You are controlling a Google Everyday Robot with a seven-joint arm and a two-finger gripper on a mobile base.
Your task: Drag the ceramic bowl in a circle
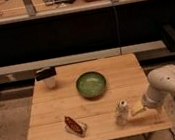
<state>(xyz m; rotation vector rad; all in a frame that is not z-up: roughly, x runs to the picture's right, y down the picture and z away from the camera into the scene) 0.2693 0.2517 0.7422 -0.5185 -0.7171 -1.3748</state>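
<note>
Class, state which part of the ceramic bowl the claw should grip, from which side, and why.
Probably the near-right rim of the ceramic bowl, from above: it sits upright, shallow and wide, so only the rim fits. The claw hangs over the table at its near-right, closest to that edge.

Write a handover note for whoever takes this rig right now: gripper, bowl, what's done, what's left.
Gripper: low over the front right part of the table, near its front edge, apart from the bowl.
Ceramic bowl: upright near the table's middle, farther back than the gripper and to its left in the view, untouched.
Also there: white cup at the back left corner, red packet at the front left.
Done: no contact with the bowl yet.
Left: bring the gripper to the bowl, engage it, and drag it in a full circle, probably keeping wide of the cup.
</note>
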